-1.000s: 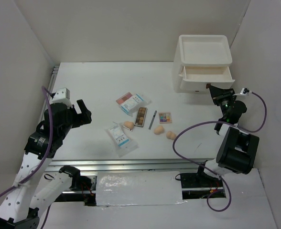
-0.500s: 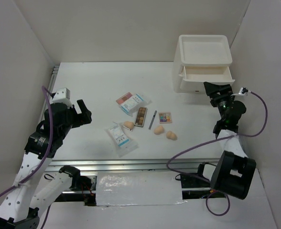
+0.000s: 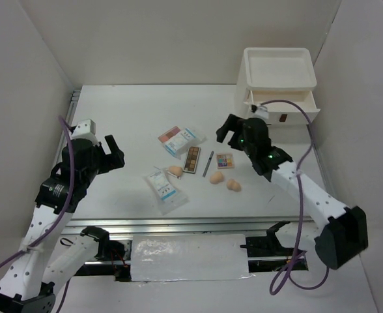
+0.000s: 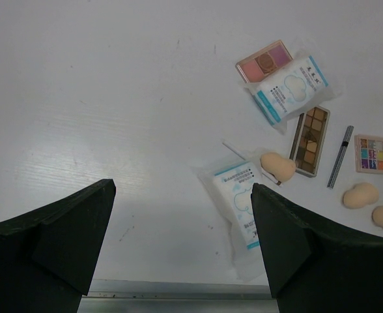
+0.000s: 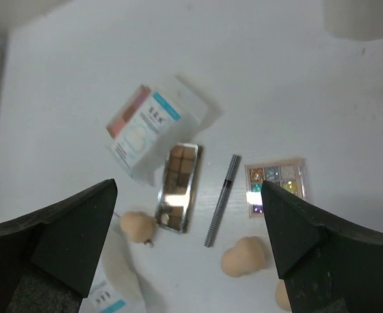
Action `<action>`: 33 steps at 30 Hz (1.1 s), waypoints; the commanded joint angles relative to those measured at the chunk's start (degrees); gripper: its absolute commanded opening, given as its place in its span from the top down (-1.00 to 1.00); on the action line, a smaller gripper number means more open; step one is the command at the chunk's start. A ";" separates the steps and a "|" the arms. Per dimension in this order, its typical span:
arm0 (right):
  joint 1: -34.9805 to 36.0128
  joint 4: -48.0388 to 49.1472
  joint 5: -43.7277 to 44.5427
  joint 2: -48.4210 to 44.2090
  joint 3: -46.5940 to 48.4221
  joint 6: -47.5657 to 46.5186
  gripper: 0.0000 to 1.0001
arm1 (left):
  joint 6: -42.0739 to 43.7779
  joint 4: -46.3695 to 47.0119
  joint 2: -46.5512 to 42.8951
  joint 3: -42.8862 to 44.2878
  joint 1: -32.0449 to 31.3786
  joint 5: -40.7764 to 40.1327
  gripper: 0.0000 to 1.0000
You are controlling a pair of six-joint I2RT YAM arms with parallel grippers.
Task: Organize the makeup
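Note:
The makeup lies mid-table: a pink compact (image 3: 169,134) under a sachet (image 3: 185,139), a brown palette (image 3: 193,159), a grey pencil (image 3: 208,163), a multicoloured palette (image 3: 225,160), three peach sponges (image 3: 175,171) (image 3: 217,177) (image 3: 233,185) and a second sachet (image 3: 163,186). My right gripper (image 3: 232,134) hangs open above them. In its wrist view the gripper (image 5: 189,188) frames the brown palette (image 5: 178,186) and the pencil (image 5: 222,199), holding nothing. My left gripper (image 3: 113,153) is open and empty at the left, well above the table, with the near sachet (image 4: 241,205) beside its right finger.
The white drawer unit (image 3: 279,91) stands at the back right with its lower drawer (image 3: 289,104) pulled out. White walls close in both sides and the back. A metal rail (image 3: 178,225) runs along the table's near edge.
My right arm has swung left from beside the drawer unit to above the makeup, and its gripper has opened. The left arm and the items have not moved.

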 commanded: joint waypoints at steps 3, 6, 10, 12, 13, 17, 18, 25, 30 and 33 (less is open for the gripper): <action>10.96 -19.88 13.75 16.03 10.02 -9.53 -0.99 | 1.42 2.13 -0.51 -0.19 0.43 0.92 -0.99; 12.72 -21.38 10.94 24.03 12.48 -10.15 -0.93 | 1.42 2.13 -0.68 -0.19 0.52 0.92 -0.99; 14.30 -21.99 10.15 27.74 13.80 -10.06 -0.87 | 1.51 2.22 -0.95 -0.20 0.52 1.01 -0.99; 14.30 -22.52 10.41 29.32 13.72 -10.23 -0.85 | 1.60 2.22 -0.95 -0.28 0.52 1.18 -0.99; 14.22 -22.44 8.93 29.76 13.72 -10.67 -0.83 | 1.60 2.22 -0.86 -0.28 0.52 1.27 -0.99; 14.22 -22.00 5.49 32.13 12.84 -10.59 -0.72 | 1.69 2.22 -0.95 -0.20 0.52 1.53 -0.99; 14.30 -21.56 5.23 32.31 12.05 -10.41 -0.70 | 1.69 2.22 -1.04 -0.28 0.52 1.54 -0.99; 14.22 -20.85 2.77 33.45 10.64 -10.59 -0.43 | 1.77 2.40 -1.21 -0.28 0.52 1.89 -0.99; 14.22 -21.64 1.01 34.77 10.91 -10.94 -0.27 | 1.77 2.31 -1.39 -0.28 0.52 1.80 -0.99; 14.30 -21.64 -0.22 34.51 10.29 -11.11 -0.13 | 1.77 2.31 -1.30 -0.28 0.52 1.80 -0.99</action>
